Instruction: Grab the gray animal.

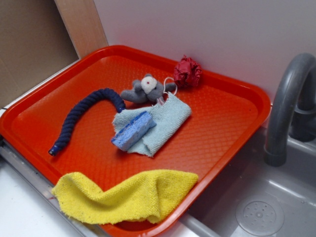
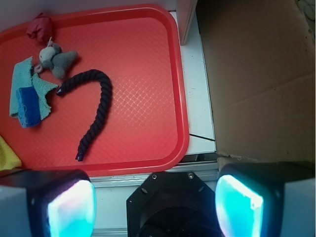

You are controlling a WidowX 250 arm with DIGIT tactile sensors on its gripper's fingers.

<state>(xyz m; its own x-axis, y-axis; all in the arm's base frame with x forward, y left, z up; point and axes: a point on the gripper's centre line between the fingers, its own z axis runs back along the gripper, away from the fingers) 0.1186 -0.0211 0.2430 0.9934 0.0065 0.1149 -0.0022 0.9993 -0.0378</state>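
The gray animal (image 1: 145,89) lies on the red tray (image 1: 227,118) near its back, a small plush with a whitish face and a white loop. In the wrist view the gray animal (image 2: 57,58) shows at the upper left, far from my gripper (image 2: 155,205). My gripper hangs high above the tray's outer edge, open, with nothing between its glowing pads (image 2: 71,210). The gripper does not show in the exterior view.
A dark blue rope (image 1: 84,116) curves left of the animal. A red wadded ball (image 1: 187,72) sits behind it. A light blue cloth (image 1: 158,121) with a blue sponge (image 1: 132,131) lies in front. A yellow cloth (image 1: 128,195) drapes the front rim. A sink with a gray faucet (image 1: 286,103) stands at right.
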